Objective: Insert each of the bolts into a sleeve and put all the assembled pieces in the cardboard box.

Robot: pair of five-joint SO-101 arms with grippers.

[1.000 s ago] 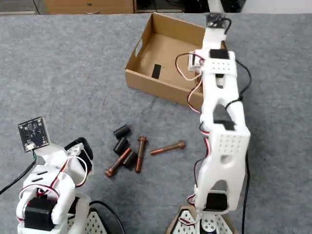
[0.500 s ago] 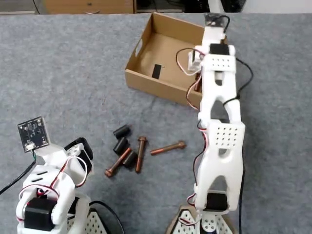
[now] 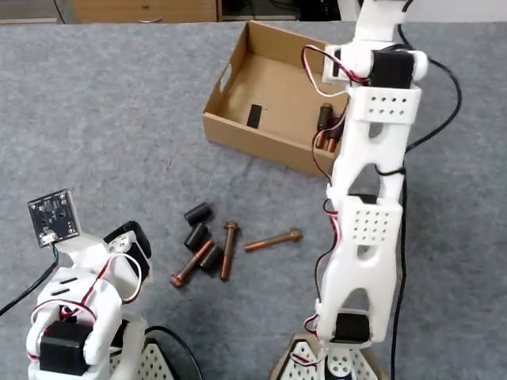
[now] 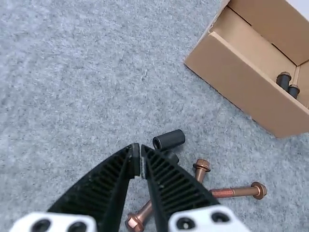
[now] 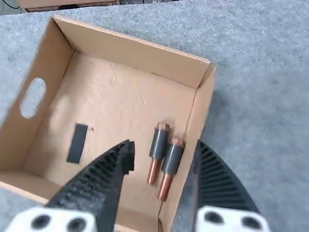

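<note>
While the right claw (image 5: 163, 146) gapes (empty), the box (image 5: 131, 44) holds two pieces (image 5: 172, 155)

A grey, felt-like cover (image 3: 103, 95) spreads over the whole table, its nap coarse and mottled. Along the far edge of the high view runs the front of a light wooden cabinet (image 3: 142, 9), with a duller grey panel (image 3: 28, 9) beside it and a dark recess (image 3: 269, 8) on its other side.
</note>
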